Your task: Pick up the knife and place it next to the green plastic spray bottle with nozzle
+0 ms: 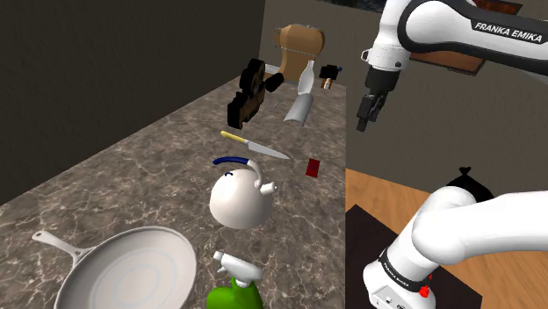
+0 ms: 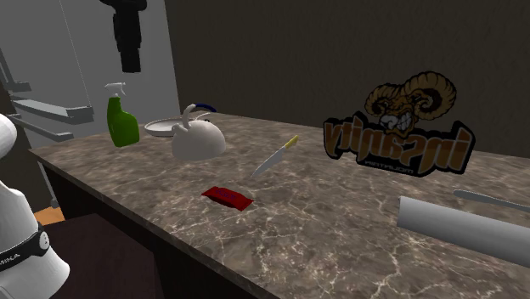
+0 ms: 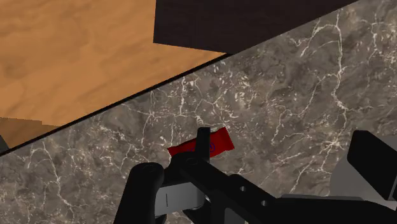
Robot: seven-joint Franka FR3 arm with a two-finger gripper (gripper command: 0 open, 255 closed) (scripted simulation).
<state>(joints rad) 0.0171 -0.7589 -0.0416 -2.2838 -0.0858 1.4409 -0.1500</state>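
Note:
The knife (image 1: 255,146) (image 2: 273,158), with a yellow handle and a silver blade, lies flat on the dark marble counter (image 1: 132,176) beyond a white kettle. The green spray bottle (image 1: 235,285) (image 2: 121,117) with a white nozzle stands upright at the counter's near end, beside a pan. My black gripper (image 1: 367,110) (image 2: 129,42) (image 3: 254,172) hangs high above the counter's edge, open and holding nothing. It is well off to the shoulder view's right of the knife. Below it lies a small red flat object (image 3: 202,145).
A white kettle (image 1: 239,197) (image 2: 197,138) with a blue handle sits between knife and bottle. A grey pan (image 1: 132,268) lies by the bottle. A ram-logo sign (image 2: 399,136), a grey cylinder (image 2: 463,225) and a brown object (image 1: 299,44) occupy the far end. Wooden floor (image 3: 70,57) borders the counter.

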